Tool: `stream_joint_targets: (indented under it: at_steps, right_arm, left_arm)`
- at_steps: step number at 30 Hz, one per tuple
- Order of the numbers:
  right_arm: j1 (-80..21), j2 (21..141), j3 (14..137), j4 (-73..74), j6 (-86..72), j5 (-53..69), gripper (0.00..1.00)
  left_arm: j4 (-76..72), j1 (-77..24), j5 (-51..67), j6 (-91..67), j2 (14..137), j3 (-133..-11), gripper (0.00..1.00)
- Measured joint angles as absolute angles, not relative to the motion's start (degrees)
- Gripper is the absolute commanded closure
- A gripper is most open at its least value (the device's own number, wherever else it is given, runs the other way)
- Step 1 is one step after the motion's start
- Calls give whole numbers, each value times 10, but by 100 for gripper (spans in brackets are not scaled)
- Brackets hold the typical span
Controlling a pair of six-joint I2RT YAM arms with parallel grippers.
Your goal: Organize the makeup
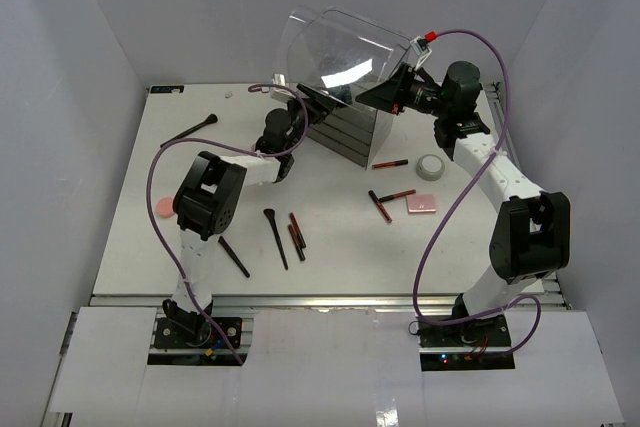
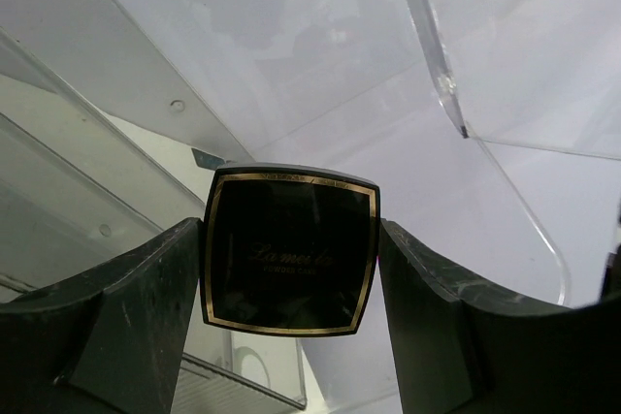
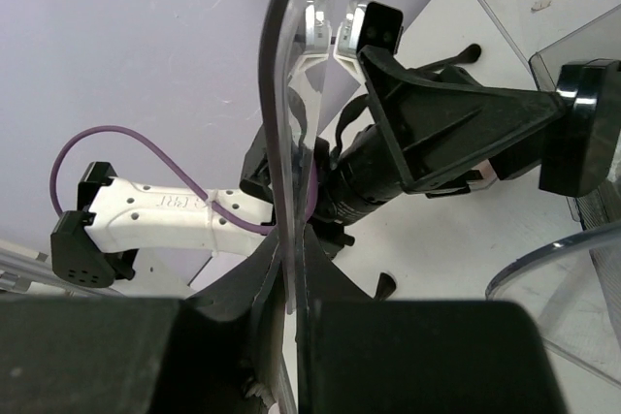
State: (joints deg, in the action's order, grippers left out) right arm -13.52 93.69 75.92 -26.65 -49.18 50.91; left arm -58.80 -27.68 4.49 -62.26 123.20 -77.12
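My left gripper (image 2: pixel 291 273) is shut on a black square compact (image 2: pixel 289 239) with gold trim, held up at the open top of the clear box; in the top view it is at the box's left (image 1: pixel 318 100). My right gripper (image 3: pixel 296 264) is shut on the edge of the box's clear lid (image 3: pixel 277 94) and holds it raised (image 1: pixel 340 47). On the table lie a pink square compact (image 1: pixel 421 203), a white round jar (image 1: pixel 432 166), red-and-black sticks (image 1: pixel 390 163) (image 1: pixel 296 230), black brushes (image 1: pixel 275 237) (image 1: pixel 195 129) and a pink round compact (image 1: pixel 163 207).
The clear box with dark drawers (image 1: pixel 345 135) stands at the back middle. More sticks (image 1: pixel 380 207) lie beside the pink square compact. A short black brush (image 1: pixel 233 255) lies near the left arm. White walls close in the table on three sides.
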Motion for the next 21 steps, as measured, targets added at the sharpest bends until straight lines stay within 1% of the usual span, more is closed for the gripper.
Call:
stream_joint_targets:
  at_steps: [3,5,6,8,12,16,21]
  right_arm:
    - [-135,937,759,-271,-496,510,91]
    - [-135,937,759,-272,-499,511,91]
    - [-135,937,759,-272,-500,511,91]
    - [-135,937,759,-272,-502,511,91]
    - [-135,937,759,-272,-504,511,91]
    - [-135,937,759,-273,-506,511,91]
    - [-135,937,759,-275,-507,511,91]
  left_arm:
    - [-587,-277,38,-626,1248,-788,51]
    - [-580,-277,33,-626,1253,-803,45]
    - [-577,-277,31,-625,1256,-810,40]
    - [-569,-276,27,-624,1261,-823,27]
    - [-557,-276,24,-620,1262,-832,14]
    - [-555,-276,21,-613,1262,-838,8]
    - [-542,-276,19,-605,1261,-847,7]
